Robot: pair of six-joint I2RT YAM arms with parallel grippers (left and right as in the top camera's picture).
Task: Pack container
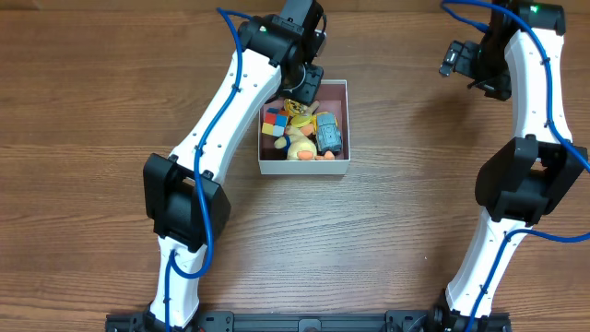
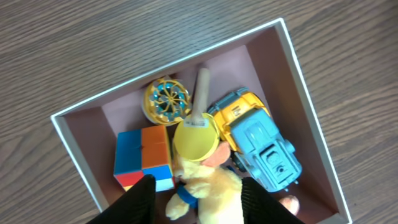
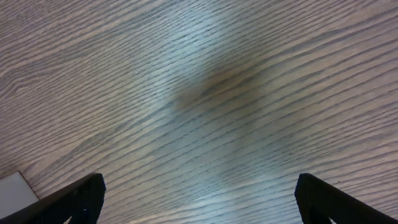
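Left claw (image 2: 198,196): spread open and holding nothing; its black fingers (image 2: 140,199) hang over the container, one on each side of the plush toy.
Plush toy (image 2: 214,186): soft yellow fuzz with an orange patch, inside the container's near half.
Colour cube (image 2: 143,155): glossy blue, orange and red squares, in the container beside the plush toy.
Disc (image 2: 166,101): round and yellow with teal spokes, against the container's wall.
Toy truck (image 2: 261,146): hard yellow and blue plastic, inside the container.
Container (image 1: 304,169): square and shallow, with white walls and a mauve floor, mid-table.
Right claw (image 3: 199,199): wide open, well apart from the container.
Table (image 3: 217,93): brown wood grain.
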